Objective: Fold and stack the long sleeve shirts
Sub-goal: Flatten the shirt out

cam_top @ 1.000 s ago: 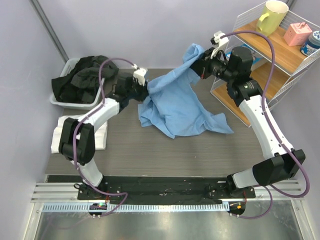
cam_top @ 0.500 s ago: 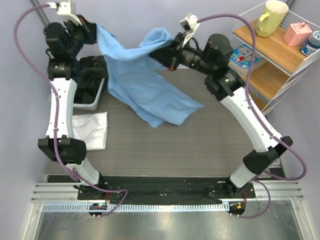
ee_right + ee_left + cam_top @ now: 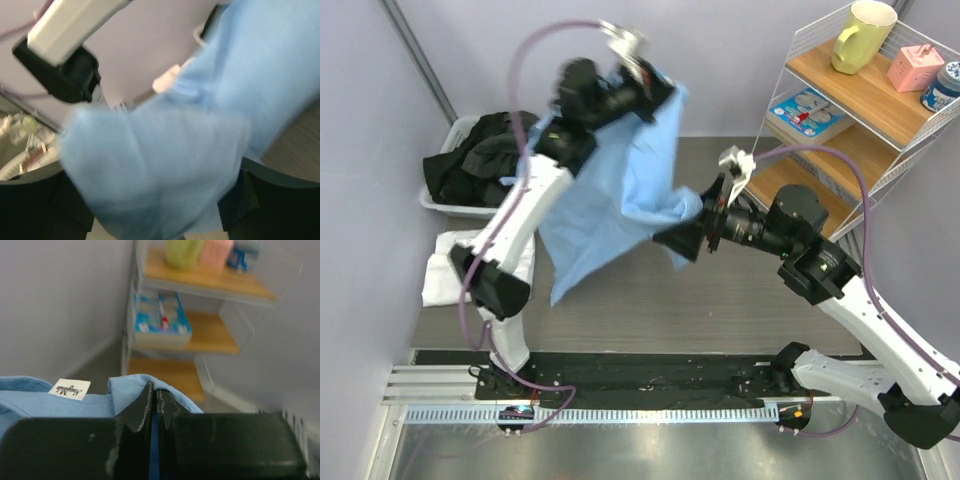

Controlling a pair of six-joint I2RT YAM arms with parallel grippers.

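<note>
**Blue shirt in the air, hung from one claw only**

The light blue shirt (image 3: 620, 190) hangs clear of the desk (image 3: 740, 320), up and to the right of the bin (image 3: 435, 205) of dark clothes. My left claw (image 3: 655, 85) is clamped tight on its collar edge by the label, the highest point of the lot. Further right of the bin, my right claw (image 3: 692, 238) sits at the shoulder or sleeve, fingers spread wide with cloth draped loosely across them. It is gripping nothing, as far as I can tell through the blur. The white shirt (image 3: 438, 275) lies on the desk just in front of the bin. To do this well, I'd pinch one clean hem corner, bring both claws level and apart, then lay the shirt flat before folding.
</note>
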